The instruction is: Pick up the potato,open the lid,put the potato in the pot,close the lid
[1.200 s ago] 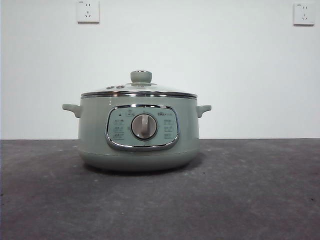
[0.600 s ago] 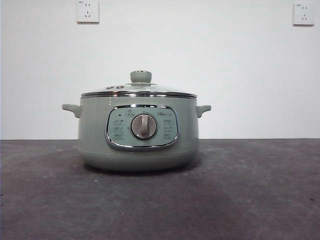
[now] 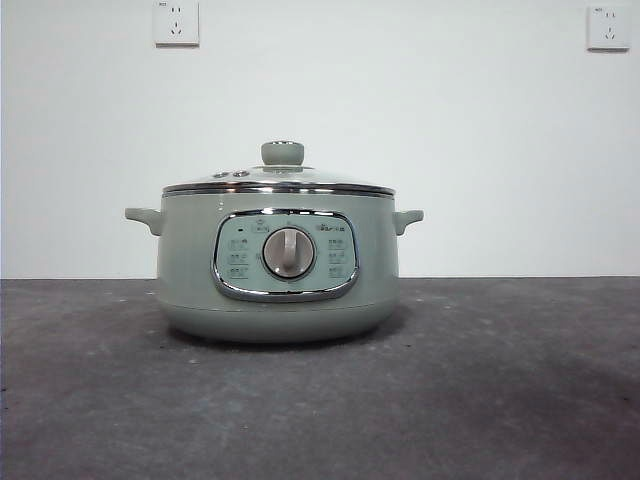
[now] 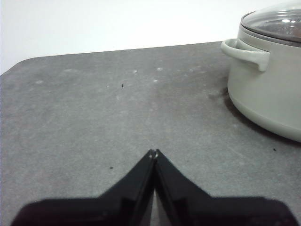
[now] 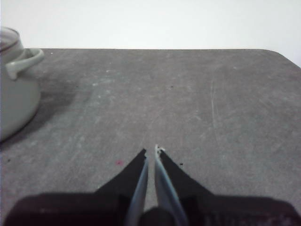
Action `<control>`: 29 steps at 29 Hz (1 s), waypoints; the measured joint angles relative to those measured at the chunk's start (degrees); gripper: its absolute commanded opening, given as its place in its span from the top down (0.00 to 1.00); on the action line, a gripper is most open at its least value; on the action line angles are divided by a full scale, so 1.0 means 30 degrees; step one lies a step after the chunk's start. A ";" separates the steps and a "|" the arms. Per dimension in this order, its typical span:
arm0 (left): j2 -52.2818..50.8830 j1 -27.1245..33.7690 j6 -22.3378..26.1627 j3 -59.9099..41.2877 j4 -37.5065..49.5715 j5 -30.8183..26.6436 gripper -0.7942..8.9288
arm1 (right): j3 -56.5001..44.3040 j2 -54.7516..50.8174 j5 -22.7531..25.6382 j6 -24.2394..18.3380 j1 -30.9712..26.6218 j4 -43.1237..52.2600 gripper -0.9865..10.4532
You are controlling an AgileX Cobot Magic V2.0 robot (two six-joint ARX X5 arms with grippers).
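The left tool (image 4: pixel 154 153) has its jaws pressed together over bare grey bench (image 4: pixel 94 117). The right tool (image 5: pixel 151 151) also has its jaws together, empty. In the front view the pot (image 3: pixel 275 270) stands mid-bench, the lid (image 3: pixel 280 178) seated at its twelve o'clock. No potato is visible.
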 measured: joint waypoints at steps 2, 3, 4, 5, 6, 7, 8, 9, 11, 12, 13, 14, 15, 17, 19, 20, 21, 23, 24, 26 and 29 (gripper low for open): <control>0.0000 0.0000 0.0000 0.0000 -0.0007 -0.0007 0.92 | -0.0474 -0.0474 0.0000 0.0000 0.0000 0.0058 0.89; 0.0000 0.0000 0.0000 0.0000 -0.0007 0.0000 0.92 | -0.0736 -0.0656 -0.0007 0.0000 0.0000 0.0240 0.89; 0.0000 0.0000 0.0000 0.0000 -0.0007 -0.0007 0.92 | -0.0947 -0.0801 -0.0007 0.0000 0.0000 0.0284 0.89; 0.0000 0.0000 0.0000 0.0000 -0.0007 -0.0007 0.92 | -0.1166 -0.0925 -0.0007 0.0000 0.0000 0.0270 0.89; 0.0000 0.0000 0.0000 0.0000 0.0000 0.0000 0.92 | -0.1311 -0.0984 -0.0015 -0.0015 0.0000 0.0160 0.89; 0.0000 0.0000 0.0000 0.0000 0.0000 0.0000 0.92 | -0.1311 -0.0976 0.0007 -0.0015 0.0000 0.0248 0.89; 0.0007 0.0000 0.0000 0.0000 -0.0007 0.0000 0.92 | -0.1311 -0.0976 0.0015 -0.0022 0.0000 0.0270 0.89; 0.0007 0.0000 0.0000 0.0000 0.0000 -0.0007 0.92 | -0.1311 -0.0998 0.0015 -0.0029 0.0000 0.0255 0.89; 0.0007 0.0000 0.0000 0.0000 0.0000 0.0000 0.92 | -0.1311 -0.1013 0.0095 -0.0029 0.0000 0.0262 0.89; 0.0007 0.0000 0.0000 0.0000 0.0000 0.0000 0.92 | -0.1311 -0.1013 0.0131 -0.0036 0.0000 0.0248 0.89; 0.0007 0.0000 0.0000 0.0000 -0.0007 0.0000 0.92 | -0.1311 -0.1013 0.0182 -0.0029 0.0000 0.0248 0.89; 0.0007 0.0000 0.0000 0.0000 0.0000 -0.0007 0.92 | -0.1311 -0.1013 0.0197 -0.0036 0.0000 0.0248 0.89; 0.0007 0.0000 0.0000 0.0000 0.0000 -0.0007 0.92 | -0.1311 -0.1013 0.0211 -0.0036 0.0000 0.0248 0.89; 0.0007 0.0000 0.0000 0.0000 0.0000 -0.0007 0.92 | -0.1311 -0.1013 0.0219 -0.0029 0.0000 0.0248 0.89; 0.0007 0.0000 0.0000 0.0000 0.0000 -0.0007 0.92 | -0.1311 -0.1013 0.0219 -0.0029 0.0000 0.0255 0.89; 0.0007 0.0000 0.0000 0.0000 -0.0007 -0.0007 0.92 | -0.1311 -0.1013 0.0219 -0.0029 0.0000 0.0248 0.89; 0.0007 0.0000 0.0000 0.0000 0.0000 0.0000 0.92 | -0.1311 -0.1013 0.0219 -0.0029 0.0000 0.0248 0.89; 0.0007 0.0000 0.0000 0.0000 0.0000 -0.0007 0.92 | -0.1311 -0.1013 0.0219 -0.0029 0.0000 0.0255 0.89; 0.0007 0.0000 0.0000 0.0000 0.0000 -0.0007 0.92 | -0.1311 -0.1013 0.0219 -0.0029 0.0000 0.0255 0.89; 0.0007 0.0000 0.0000 0.0000 0.0000 -0.0007 0.92 | -0.1311 -0.1013 0.0219 -0.0029 0.0000 0.0248 0.89; 0.0007 0.0000 0.0000 0.0000 -0.0007 -0.0007 0.92 | -0.1319 -0.1013 0.0219 -0.0029 0.0000 0.0255 0.89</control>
